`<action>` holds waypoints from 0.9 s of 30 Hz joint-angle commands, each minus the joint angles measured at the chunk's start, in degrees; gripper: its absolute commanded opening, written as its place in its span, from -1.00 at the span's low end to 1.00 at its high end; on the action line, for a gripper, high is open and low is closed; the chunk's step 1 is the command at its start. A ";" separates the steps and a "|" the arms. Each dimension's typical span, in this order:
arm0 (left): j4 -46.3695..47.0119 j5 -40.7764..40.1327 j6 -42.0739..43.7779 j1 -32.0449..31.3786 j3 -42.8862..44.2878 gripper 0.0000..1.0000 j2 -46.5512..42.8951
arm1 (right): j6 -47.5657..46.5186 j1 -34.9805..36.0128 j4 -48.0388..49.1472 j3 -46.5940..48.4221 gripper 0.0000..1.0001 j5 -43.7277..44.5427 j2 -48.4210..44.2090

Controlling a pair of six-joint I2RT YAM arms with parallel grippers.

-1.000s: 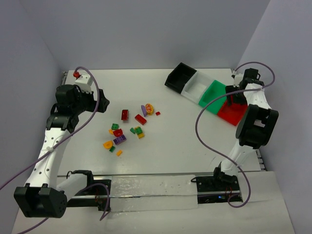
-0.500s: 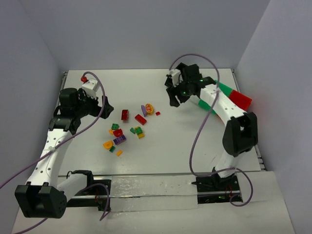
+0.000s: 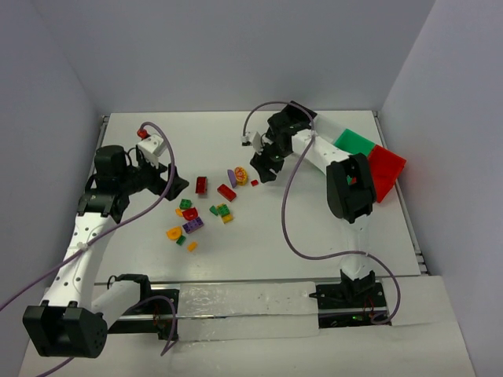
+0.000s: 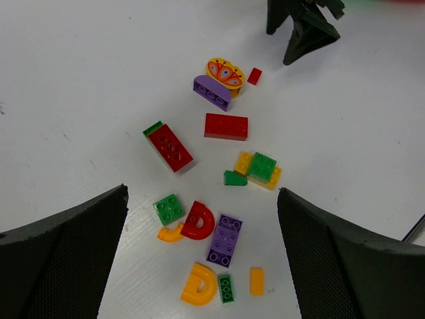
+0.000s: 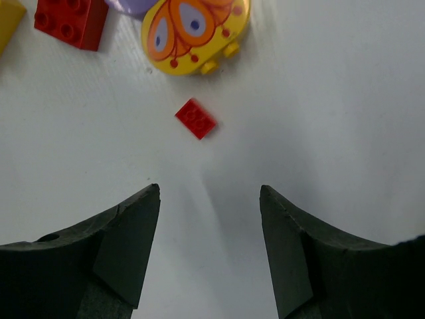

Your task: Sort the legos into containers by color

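Note:
The legos lie in a loose pile at mid-table. They include a red brick [image 3: 226, 192], a purple brick [image 3: 193, 225], an orange D piece [image 3: 174, 233] and a yellow butterfly piece [image 3: 241, 175]. A tiny red brick [image 3: 254, 182] lies apart at the pile's right. My right gripper [image 3: 263, 169] is open and empty just behind that tiny red brick [image 5: 196, 118], which lies ahead of the jaws [image 5: 210, 188]. My left gripper [image 3: 174, 187] is open and empty at the pile's left, above a red D piece [image 4: 199, 221] and the purple brick [image 4: 224, 239]. The containers stand at the back right: white [image 3: 328, 129], green [image 3: 357, 143], red [image 3: 387, 171]; the black one is hidden behind the right arm.
The right arm stretches across the bins from the near right. Purple cables loop over the table beside each arm. Grey walls close in the table at the back and sides.
My right gripper has swung from the red bin leftward to the tiny red brick beside the pile. My left gripper has moved right, closer to the pile.

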 commanded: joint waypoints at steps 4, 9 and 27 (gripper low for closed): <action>-0.05 1.83 0.90 -0.32 0.95 0.99 1.18 | -4.92 3.06 -4.00 10.31 0.42 3.36 6.47; 0.67 0.80 0.11 -0.32 0.80 0.99 1.47 | 3.40 4.72 -6.61 16.50 0.48 6.46 11.45; 2.60 -2.76 -1.91 -0.32 0.55 0.98 0.87 | 29.63 4.96 -1.25 11.51 0.21 12.72 10.07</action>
